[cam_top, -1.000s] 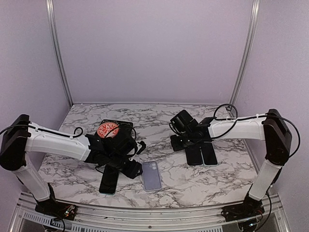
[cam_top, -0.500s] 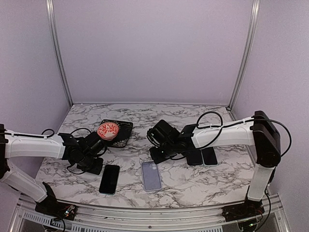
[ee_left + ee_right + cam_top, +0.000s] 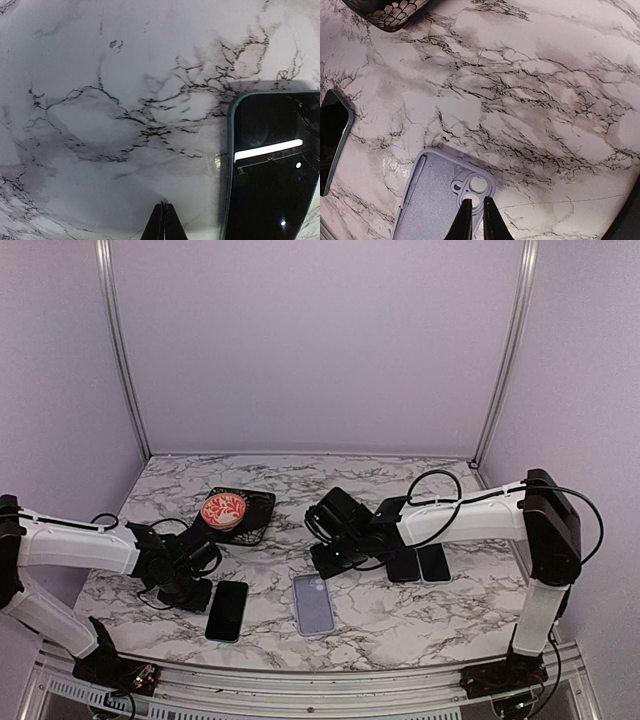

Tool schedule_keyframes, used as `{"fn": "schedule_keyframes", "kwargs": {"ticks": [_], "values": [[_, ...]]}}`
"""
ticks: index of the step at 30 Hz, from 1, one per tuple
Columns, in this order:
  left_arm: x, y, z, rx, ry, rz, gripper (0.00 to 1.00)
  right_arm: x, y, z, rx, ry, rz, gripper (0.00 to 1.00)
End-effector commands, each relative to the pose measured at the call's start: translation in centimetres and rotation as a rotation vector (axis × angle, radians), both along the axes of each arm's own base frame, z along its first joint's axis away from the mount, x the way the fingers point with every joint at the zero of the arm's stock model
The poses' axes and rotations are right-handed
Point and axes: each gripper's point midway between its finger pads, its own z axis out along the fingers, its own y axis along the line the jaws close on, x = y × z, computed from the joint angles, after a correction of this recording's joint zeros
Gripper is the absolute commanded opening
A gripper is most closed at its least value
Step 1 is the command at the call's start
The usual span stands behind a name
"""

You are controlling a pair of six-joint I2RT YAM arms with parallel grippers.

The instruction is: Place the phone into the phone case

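The phone [image 3: 228, 610], black-screened with a teal rim, lies flat near the front edge, left of centre; one of its corners fills the right of the left wrist view [image 3: 272, 165]. The lavender phone case [image 3: 313, 603] lies open side up just to its right. My left gripper [image 3: 198, 592] is shut and holds nothing. It hangs low over bare marble just left of the phone [image 3: 163, 220]. My right gripper [image 3: 322, 568] hovers over the case's camera cut-out [image 3: 472, 187]. Its fingers [image 3: 475, 217] stand almost together with nothing between them.
A black scale-patterned tray [image 3: 255, 518] holding a red patterned bowl [image 3: 224, 509] sits behind the left arm. Two dark phones [image 3: 418, 563] lie side by side under the right forearm. The marble table's front edge [image 3: 320, 658] runs close to the phone and the case.
My left gripper has closed and drawn back to the left, off the phone. My right arm has swung left from the two dark phones to the case's top end.
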Motion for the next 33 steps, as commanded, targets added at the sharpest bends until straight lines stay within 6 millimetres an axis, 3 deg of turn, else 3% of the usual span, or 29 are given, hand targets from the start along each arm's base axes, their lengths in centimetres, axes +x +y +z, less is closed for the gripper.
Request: {"fn": "schedule_keyframes", "kwargs": {"ticks": [1, 7, 12, 15, 20, 27, 33], "values": [[-2.8, -1.9, -1.4, -0.076, 0.117, -0.086, 0.00, 0.1, 0.1, 1.7, 0.010, -0.025, 0.002, 0.09], [-4.4, -6.0, -1.6, -0.130, 0.158, -0.249, 0.00, -0.7, -1.0, 0.7, -0.017, 0.018, -0.024, 0.10], [-4.3, -8.8, -1.5, -0.164, 0.165, -0.313, 0.00, -2.2, -1.8, -0.9, 0.003, 0.092, -0.058, 0.23], [-4.3, -9.4, -1.4, -0.170, 0.171, -0.326, 0.00, -3.4, -1.6, -2.0, 0.028, 0.137, -0.066, 0.32], [-5.3, -8.9, -1.6, -0.182, 0.200, -0.330, 0.00, -4.5, -1.1, -3.2, 0.011, 0.158, -0.060, 0.32], [-7.5, -8.7, -1.7, -0.222, 0.263, -0.328, 0.00, -4.4, -0.8, -4.4, -0.023, 0.163, -0.071, 0.22], [-9.3, -8.8, -1.5, -0.249, 0.307, -0.382, 0.00, -3.3, -4.1, -5.1, -0.137, 0.133, -0.138, 0.00]]}}
